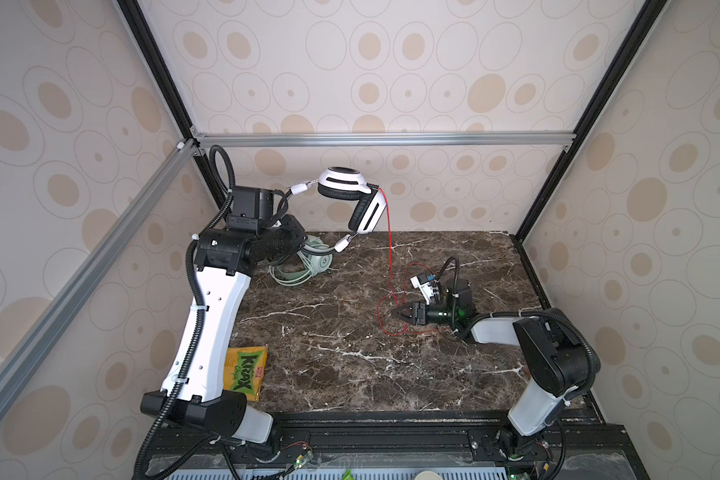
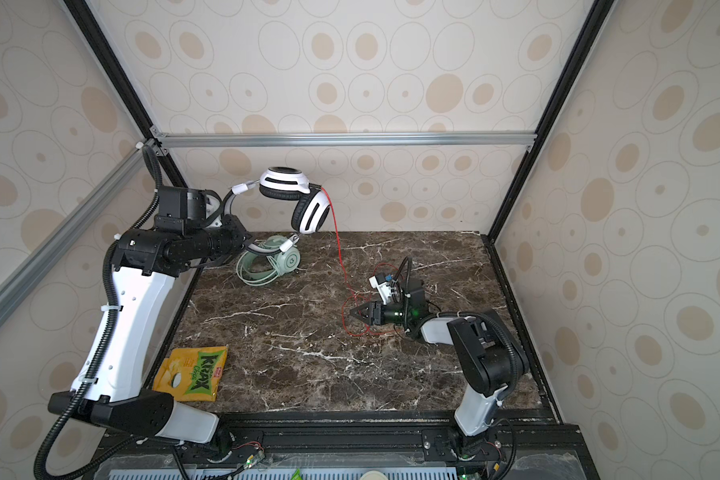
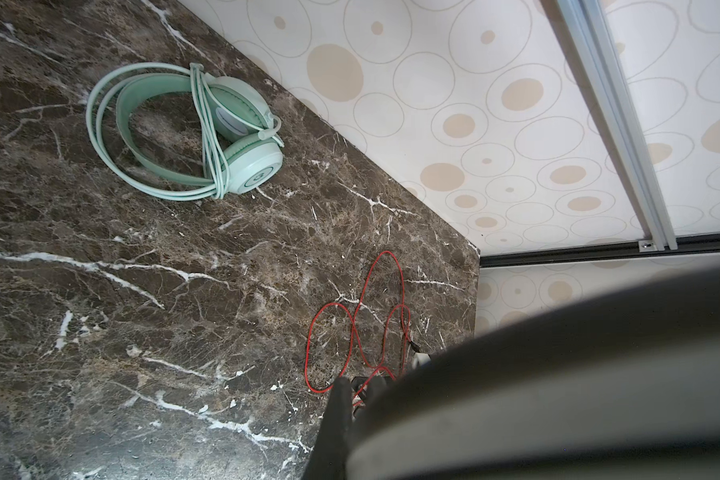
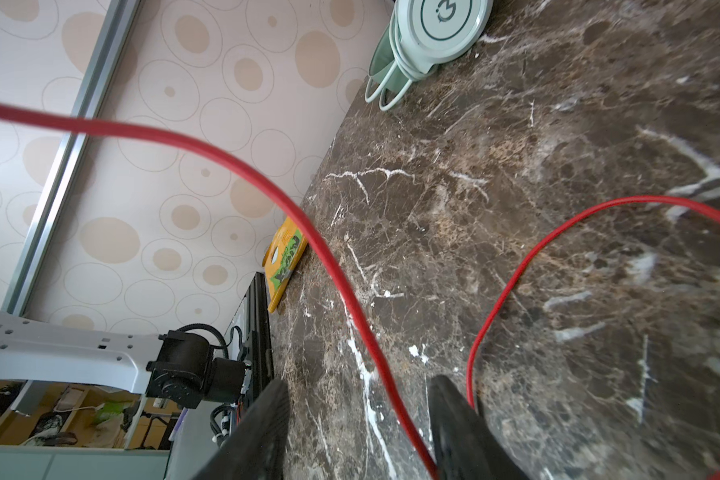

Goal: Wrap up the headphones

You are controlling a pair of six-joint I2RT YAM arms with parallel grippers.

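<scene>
Holds white-and-black headphones (image 1: 344,183) aloft by headband in left gripper (image 1: 287,230), clamped tight, above far left corner of counter (image 1: 329,353), presumably to let red cord (image 1: 390,249) hang straight, free for winding. Hovers low with right gripper (image 4: 358,432) right of counter's middle, jaws half-wide, cord slack threading between, not yet pinched. Leaves mint green headphones (image 3: 258,174) flat at far left corner, cord already wound. Ignores chips bag (image 2: 192,372) at near left edge.

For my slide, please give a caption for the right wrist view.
Right gripper, jaws open, straddles the red cord over the marble table; mint green headphones lie beyond.
</scene>
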